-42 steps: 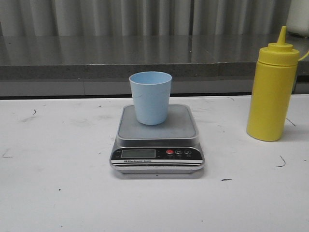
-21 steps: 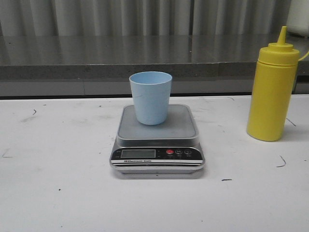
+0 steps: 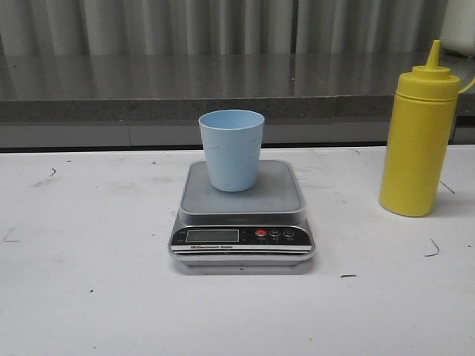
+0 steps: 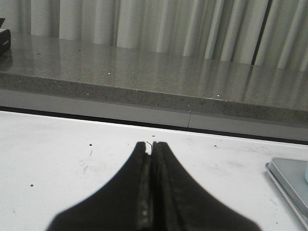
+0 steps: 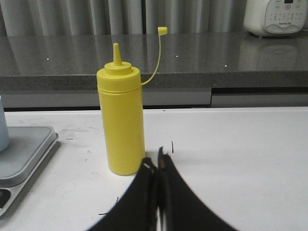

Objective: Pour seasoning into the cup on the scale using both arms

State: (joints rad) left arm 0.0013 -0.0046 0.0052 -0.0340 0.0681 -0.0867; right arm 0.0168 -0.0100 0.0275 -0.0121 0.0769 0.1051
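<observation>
The pale blue cup [image 3: 231,150] stands upright on the steel platform of the silver scale [image 3: 200,197] at the table's middle. The yellow seasoning bottle [image 3: 418,133] stands upright at the far right, its cap off the nozzle and hanging on its tether [image 5: 162,31]. Neither gripper shows in the front view. My left gripper [image 4: 151,144] is shut and empty above bare table, with the scale's corner [image 4: 288,173] off to one side. My right gripper [image 5: 156,161] is shut and empty, close in front of the bottle [image 5: 120,122] and apart from it.
A grey stone ledge [image 3: 223,89] runs along the back of the white table, with curtains behind it. A white appliance [image 5: 276,17] stands on the ledge in the right wrist view. Small dark marks dot the tabletop.
</observation>
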